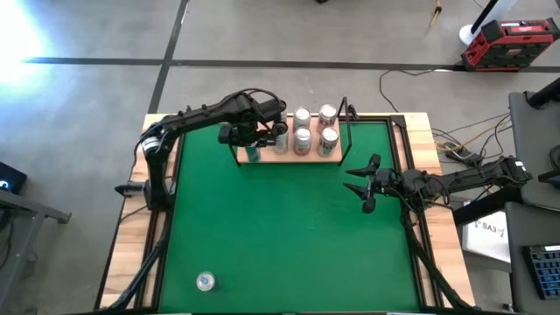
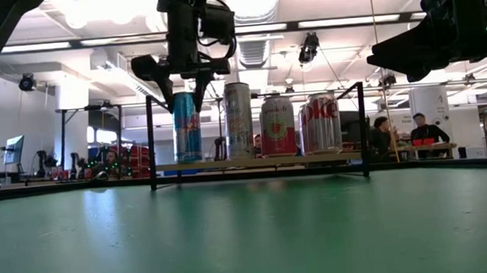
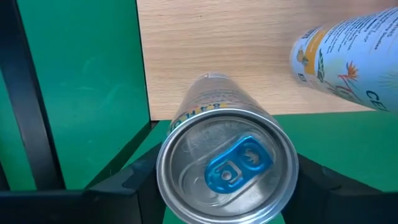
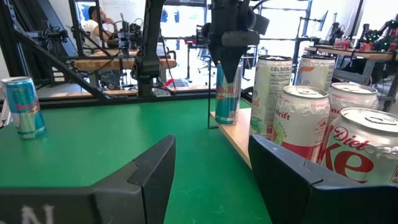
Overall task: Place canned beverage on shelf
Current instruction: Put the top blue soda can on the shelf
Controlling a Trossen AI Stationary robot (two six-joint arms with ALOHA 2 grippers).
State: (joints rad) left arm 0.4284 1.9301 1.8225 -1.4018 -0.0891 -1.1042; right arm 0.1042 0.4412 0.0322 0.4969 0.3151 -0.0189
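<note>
A slim blue and silver canned beverage (image 3: 227, 165) stands upright at the near left corner of the shelf (image 1: 280, 158), a light-wood board inside black rods. My left gripper (image 1: 254, 140) points down over it and is shut on its top. Several other cans (image 1: 304, 140) stand on the board to its right. A second blue can (image 1: 206, 280) stands on the green mat near the front left. My right gripper (image 1: 363, 185) waits level at the table's right side, fingers apart, nothing between them. My left gripper pinches the can's top rim (image 3: 163, 168) between its two fingers (image 3: 124, 182), one on each side. The fingers come from above, pointing down. The can stays upright, its base (image 2: 187, 160) down on the shelf board with the other cans.
A tall white can (image 3: 348, 53) stands close beside the held one, with red and white cans (image 4: 348, 143) beyond. The shelf's black upright posts (image 2: 151, 142) rise at its corners. Green mat (image 1: 289, 236) lies open between the shelf and the front edge.
</note>
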